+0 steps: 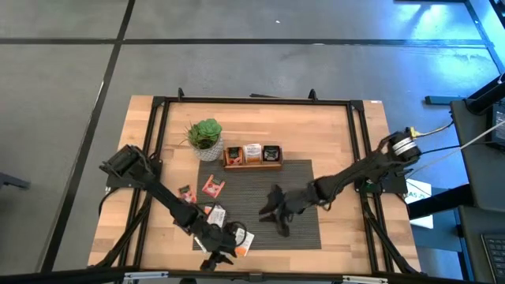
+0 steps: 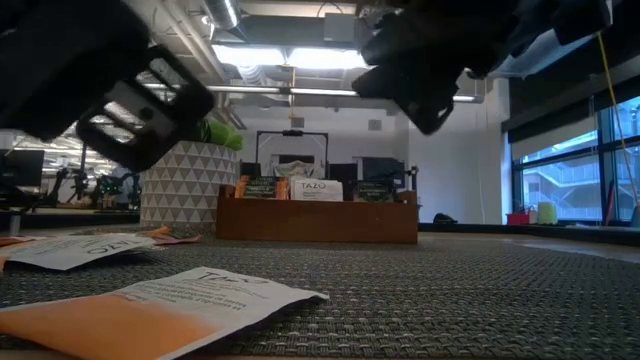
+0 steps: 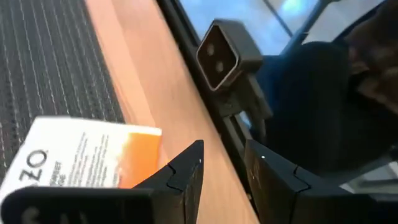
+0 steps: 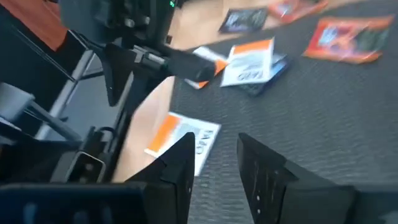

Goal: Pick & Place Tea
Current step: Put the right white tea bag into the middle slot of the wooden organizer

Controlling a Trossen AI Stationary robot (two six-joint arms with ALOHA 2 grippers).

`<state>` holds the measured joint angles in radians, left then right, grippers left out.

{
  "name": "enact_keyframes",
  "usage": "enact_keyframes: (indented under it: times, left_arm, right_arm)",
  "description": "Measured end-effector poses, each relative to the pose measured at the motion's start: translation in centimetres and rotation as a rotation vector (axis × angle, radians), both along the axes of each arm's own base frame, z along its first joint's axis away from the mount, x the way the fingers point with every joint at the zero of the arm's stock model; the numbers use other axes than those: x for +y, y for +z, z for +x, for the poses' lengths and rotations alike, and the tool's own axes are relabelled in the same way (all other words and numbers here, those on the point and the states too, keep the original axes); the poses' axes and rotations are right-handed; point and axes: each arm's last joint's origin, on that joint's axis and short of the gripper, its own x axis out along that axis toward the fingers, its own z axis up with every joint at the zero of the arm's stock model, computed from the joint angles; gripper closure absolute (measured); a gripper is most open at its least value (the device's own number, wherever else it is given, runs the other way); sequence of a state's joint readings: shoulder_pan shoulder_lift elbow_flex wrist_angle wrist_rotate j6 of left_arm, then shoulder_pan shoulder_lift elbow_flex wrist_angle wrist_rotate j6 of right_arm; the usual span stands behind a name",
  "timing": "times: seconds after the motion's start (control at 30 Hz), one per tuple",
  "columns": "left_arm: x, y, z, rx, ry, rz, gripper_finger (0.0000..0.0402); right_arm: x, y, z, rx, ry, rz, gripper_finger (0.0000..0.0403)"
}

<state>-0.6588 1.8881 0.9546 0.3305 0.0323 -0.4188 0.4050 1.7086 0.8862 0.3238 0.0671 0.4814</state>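
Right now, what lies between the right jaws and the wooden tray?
Only bare dark mat lies between the right gripper and the wooden tray; the high view shows it.

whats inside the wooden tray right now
The wooden tray holds upright tea sachets in three compartments: orange, white with orange print, dark. How many stand in each is hidden behind the front ones.

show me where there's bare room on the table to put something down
Free: the bare wood right of the wooden tray and beyond the dark mat's right edge, and the mat's right half behind the right gripper. Crowded: the mat's front-left corner, with tea bags and the left gripper.
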Motion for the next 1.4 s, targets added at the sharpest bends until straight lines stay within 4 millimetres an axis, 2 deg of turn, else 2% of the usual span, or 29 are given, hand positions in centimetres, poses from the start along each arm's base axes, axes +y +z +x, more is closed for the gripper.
enact_keyframes:
  times: [0.2, 0.43, 0.87, 1.4]
  left_arm:
    - [-0.6, -1.5, -0.6, 0.025, 0.068, 0.069, 0.0286]
    - [-0.2, -3.1, -0.3, 0.059, 0.139, 0.114, 0.0289]
    - [0.5, -3.8, 0.4, 0.094, 0.188, 0.092, 0.029]
    - [0.6, -4.0, 0.3, 0.091, 0.204, 0.106, 0.0291]
  right_arm:
    - [2.5, -2.6, 2.9, 0.077, -0.022, 0.064, 0.0281]
    - [3.7, -4.9, 5.2, 0.157, 0.01, 0.101, 0.0281]
    - [3.5, -5.5, 5.2, 0.23, -0.002, 0.106, 0.0281]
    - [4.8, -5.4, 4.7, 0.236, 0.082, 0.135, 0.0281]
